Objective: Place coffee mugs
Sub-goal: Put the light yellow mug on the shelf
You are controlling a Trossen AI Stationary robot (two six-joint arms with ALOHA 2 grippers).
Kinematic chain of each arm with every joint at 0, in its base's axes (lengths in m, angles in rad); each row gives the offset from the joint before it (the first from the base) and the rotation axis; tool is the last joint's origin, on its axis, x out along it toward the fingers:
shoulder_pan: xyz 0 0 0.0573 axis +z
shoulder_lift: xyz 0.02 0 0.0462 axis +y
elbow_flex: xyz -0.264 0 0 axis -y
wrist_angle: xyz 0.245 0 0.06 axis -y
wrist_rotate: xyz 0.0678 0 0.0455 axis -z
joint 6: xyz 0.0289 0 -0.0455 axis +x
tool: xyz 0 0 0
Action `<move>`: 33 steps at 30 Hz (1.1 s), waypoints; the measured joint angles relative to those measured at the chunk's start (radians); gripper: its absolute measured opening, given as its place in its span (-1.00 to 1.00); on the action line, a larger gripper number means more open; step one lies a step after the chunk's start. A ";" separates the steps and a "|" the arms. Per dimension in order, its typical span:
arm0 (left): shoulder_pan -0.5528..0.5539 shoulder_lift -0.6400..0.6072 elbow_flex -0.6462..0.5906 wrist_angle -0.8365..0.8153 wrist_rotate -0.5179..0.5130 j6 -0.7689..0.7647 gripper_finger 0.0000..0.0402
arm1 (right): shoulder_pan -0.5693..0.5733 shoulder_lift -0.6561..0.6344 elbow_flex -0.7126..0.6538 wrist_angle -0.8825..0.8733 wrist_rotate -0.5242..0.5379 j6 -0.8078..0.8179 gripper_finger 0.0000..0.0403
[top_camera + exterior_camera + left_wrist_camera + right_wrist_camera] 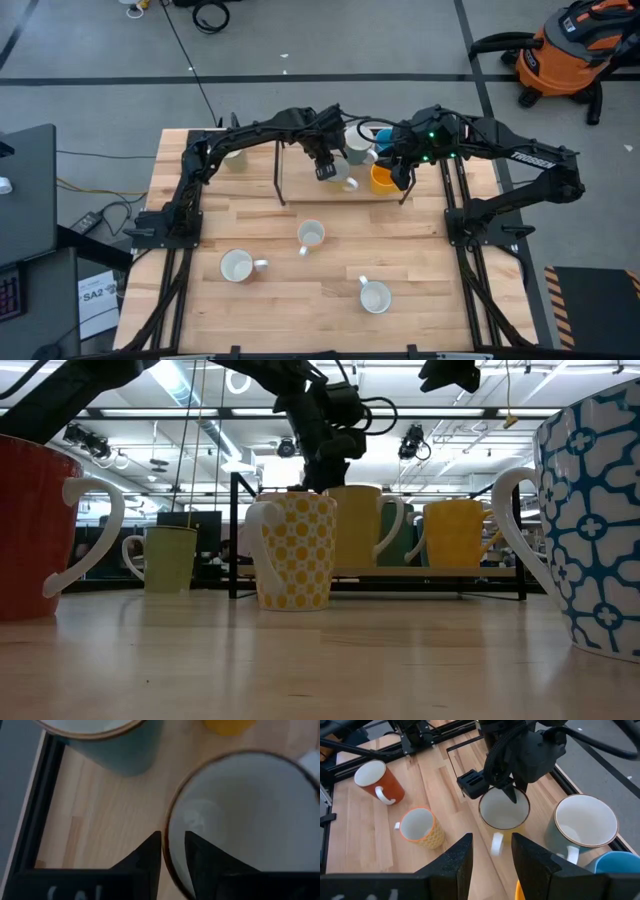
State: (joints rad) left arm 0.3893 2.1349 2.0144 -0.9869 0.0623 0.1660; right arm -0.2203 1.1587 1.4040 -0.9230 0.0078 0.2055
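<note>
My left gripper (328, 170) is part open around the rim of a pale yellow mug (504, 812) on the low black-framed wooden shelf (300, 195) at the table's far side. In the low view the mug (355, 525) stands upright on the shelf board under the gripper. My right gripper (492, 852) is open and empty. It hovers at the shelf's right end (400, 178), above an orange-yellow mug (382, 180). A grey-green mug (580, 827) and a bright blue mug (620, 865) stand on the shelf behind. My left gripper straddles the pale yellow mug's rim (167, 840), on the side nearest the gripper, with one finger (202, 865) inside the cup and one finger (147, 857) outside. The fingers come from above, pointing down. The mug is upright, its base on the shelf board.
Loose mugs stand on the table: a red one (377, 782), a yellow dotted one (420, 827), a blue-patterned one (375, 295) near the front and a pale green one (235, 158) at the far left. The shelf's black legs (278, 175) stand between them and the shelf mugs.
</note>
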 joint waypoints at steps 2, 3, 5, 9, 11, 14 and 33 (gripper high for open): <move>0.000 0.000 0.000 0.016 0.000 0.000 -0.54 | 0.000 0.000 0.000 0.000 0.000 -0.007 -0.30; 0.000 0.000 0.000 0.020 0.000 0.001 -0.54 | 0.000 0.000 0.000 0.000 0.000 -0.012 -0.30; -0.001 0.000 0.000 0.038 0.001 0.001 -0.53 | 0.000 0.000 0.000 0.000 0.000 -0.023 -0.30; -0.001 0.000 0.000 0.072 0.001 -0.001 -0.53 | 0.000 0.000 0.000 0.000 0.000 -0.025 -0.30; 0.000 0.000 0.000 0.091 0.001 -0.021 -0.53 | 0.000 0.000 0.000 0.000 0.000 -0.025 -0.30; -0.001 0.000 0.001 0.120 0.002 -0.023 -0.53 | 0.000 0.000 0.000 0.000 0.000 -0.025 -0.30; -0.002 -0.010 0.330 -0.410 -0.129 0.002 -0.53 | 0.000 0.000 0.000 0.000 0.000 -0.025 -0.30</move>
State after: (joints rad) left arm 0.3874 2.1246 2.3441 -1.3972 -0.0666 0.1684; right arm -0.2203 1.1587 1.4040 -0.9226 0.0078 0.1802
